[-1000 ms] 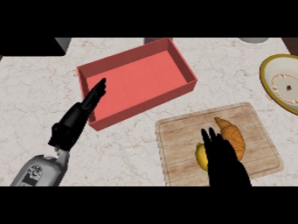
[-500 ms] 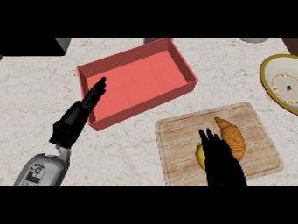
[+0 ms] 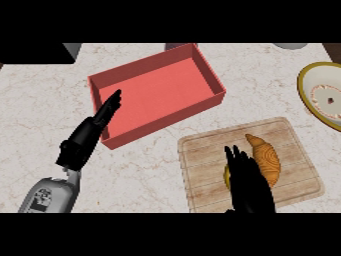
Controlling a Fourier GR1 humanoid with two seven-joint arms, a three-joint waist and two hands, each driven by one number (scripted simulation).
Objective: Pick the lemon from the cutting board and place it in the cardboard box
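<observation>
A wooden cutting board (image 3: pixel 202 150) lies at the lower right of the counter. On it, only a thin yellow edge of the lemon (image 3: pixel 227 175) shows. My right hand (image 3: pixel 247 182) lies over the lemon with straight fingers pointing away from me and hides most of it. A brown croissant (image 3: pixel 265 157) lies just right of those fingers on the same board. The box (image 3: pixel 158 92) looks red here, is open-topped and empty, and stands up and left of the board. My left hand (image 3: pixel 88 137) rests open by the box's near left corner, fingertips over its inside.
A yellow-rimmed plate (image 3: pixel 335 97) sits at the right edge of the view. A grey object (image 3: pixel 71 48) and a pale one (image 3: pixel 291 45) stand along the far edge. Bare marble counter (image 3: pixel 25 110) stretches left of the box.
My right hand has shifted slightly left over the lemon, so less yellow shows than a second ago. The left hand, box and croissant have not moved.
</observation>
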